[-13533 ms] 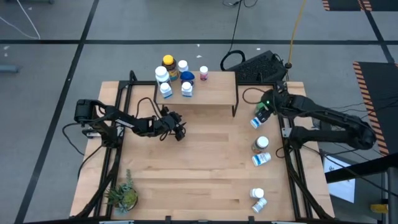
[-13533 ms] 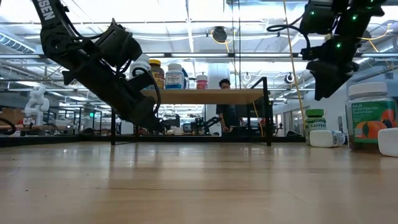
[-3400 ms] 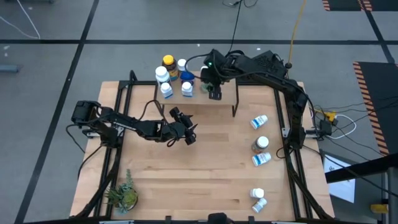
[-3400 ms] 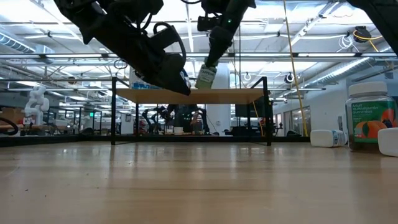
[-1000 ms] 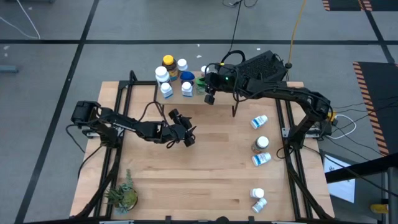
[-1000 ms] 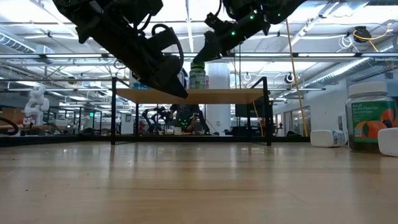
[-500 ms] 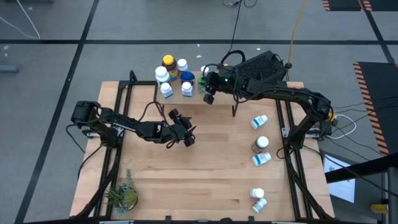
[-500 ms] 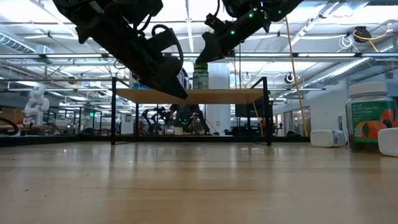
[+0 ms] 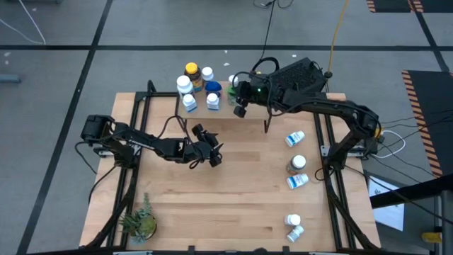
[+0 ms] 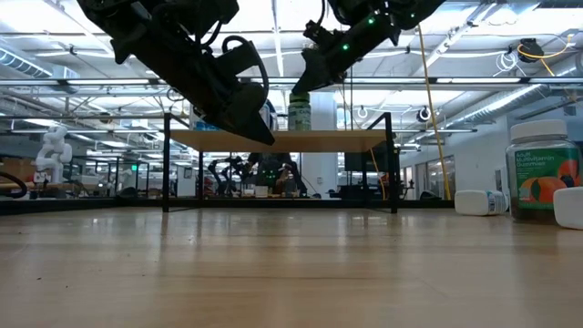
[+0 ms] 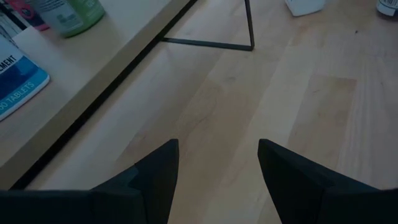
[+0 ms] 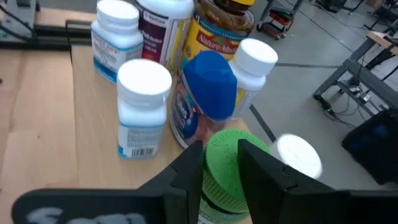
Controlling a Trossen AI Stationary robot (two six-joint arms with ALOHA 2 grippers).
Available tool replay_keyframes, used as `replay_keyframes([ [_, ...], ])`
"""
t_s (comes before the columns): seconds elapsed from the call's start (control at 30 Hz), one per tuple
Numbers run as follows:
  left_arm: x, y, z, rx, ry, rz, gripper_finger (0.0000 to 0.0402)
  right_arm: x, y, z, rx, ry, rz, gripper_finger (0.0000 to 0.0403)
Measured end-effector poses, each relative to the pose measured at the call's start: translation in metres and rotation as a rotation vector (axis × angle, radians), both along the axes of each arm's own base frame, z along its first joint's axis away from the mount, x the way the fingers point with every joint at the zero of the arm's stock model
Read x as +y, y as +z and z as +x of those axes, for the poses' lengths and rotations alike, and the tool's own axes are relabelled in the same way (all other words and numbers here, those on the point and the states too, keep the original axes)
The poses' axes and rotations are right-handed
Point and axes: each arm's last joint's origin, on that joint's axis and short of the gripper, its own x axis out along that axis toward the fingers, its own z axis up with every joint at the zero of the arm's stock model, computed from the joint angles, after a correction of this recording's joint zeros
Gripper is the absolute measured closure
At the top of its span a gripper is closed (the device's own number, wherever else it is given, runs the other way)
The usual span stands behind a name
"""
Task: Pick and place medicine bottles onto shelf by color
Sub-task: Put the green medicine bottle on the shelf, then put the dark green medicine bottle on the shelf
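Observation:
My right gripper [image 9: 234,95] is over the small light-wood shelf [image 9: 252,108], shut on the green-capped bottle [image 10: 299,113]. To its left and behind it on the shelf stand a blue bottle [image 12: 208,93], an amber yellow-capped bottle [image 9: 191,69], a pink-labelled bottle [image 9: 232,80] and several white bottles [image 12: 143,106], all upright on their bases. My left gripper [image 9: 212,153] is open and empty, above the table in front of the shelf; its wrist view [image 11: 217,162] shows bare tabletop between the fingers. My right gripper pinches the bottle's green cap [image 12: 225,152] between its two fingers, one on each side. The fingers [image 10: 310,80] slant down from above and from the table's right. The bottle stands upright with its base at the shelf board; I cannot tell whether it touches.
Several white bottles lie or stand along the table's right side [image 9: 294,137], [image 9: 298,180], [image 9: 293,225], with a larger jar [image 9: 297,163] among them. A small potted plant [image 9: 140,223] stands at the near left corner. The shelf's right third is bare.
My right gripper has gone up and far toward the table's left, to the shelf, with the green-capped bottle, which is now upright at the level of the shelf board.

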Motion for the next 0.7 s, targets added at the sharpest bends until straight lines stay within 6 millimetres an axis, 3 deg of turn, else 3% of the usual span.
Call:
replay_keyframes([
  [0.17,0.000,0.000,0.000,-0.002,-0.002,0.000,0.0178,0.007,0.014,-0.008,-0.025,0.033,0.001,0.0312],
  [0.33,-0.001,0.001,0.001,-0.020,-0.003,-0.006,0.0178,0.020,0.028,-0.009,-0.111,0.258,0.038,0.0279],
  [0.53,-0.009,0.002,0.002,-0.049,-0.042,-0.060,0.0178,0.040,0.019,-0.005,-0.092,0.307,0.095,0.0239],
  [0.7,-0.013,-0.001,0.004,-0.059,-0.074,-0.100,0.0178,0.086,-0.006,-0.008,-0.191,0.428,-0.043,0.0244],
])
